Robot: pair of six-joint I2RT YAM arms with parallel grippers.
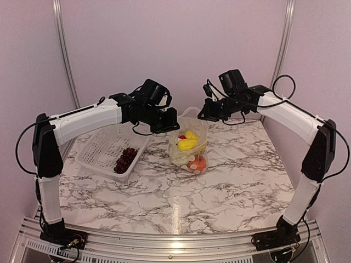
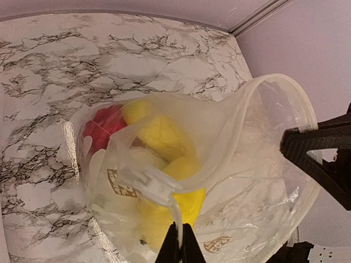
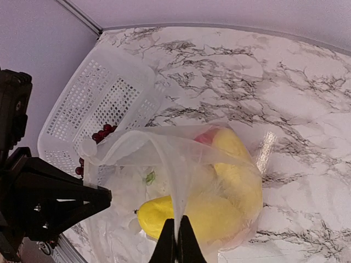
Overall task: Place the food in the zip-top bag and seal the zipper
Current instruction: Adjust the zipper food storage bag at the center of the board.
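big marble table (image 1: 247,181) fills the bottom half of the top pic. the white basket (image 1: 101,145) sits on it at mid left, w/ the dark grape bunch (image 1: 125,160) inside at its lower right end, not in the bag. the zip-top bag (image 1: 189,145) is in the middle of the pic, just right of the basket. its bottom is on the table, its top is held up & its mouth is wide open. the left gripper (image 1: 169,123) is pinched tight on the bag's top left edge. the right gripper (image 1: 207,114) is pinched tight on the top right edge. each wrist pic shows thin plastic squeezed btwn the fingers. inside the bag are two yellow pieces (image 1: 188,143) in the middle, the red pepper (image 1: 181,137) just above them & the orange fruit (image 1: 197,163) at the bottom. the zipper (image 2: 299,98) is a pale strip round the open mouth, upper right in the left wrist pic, not pressed shut.
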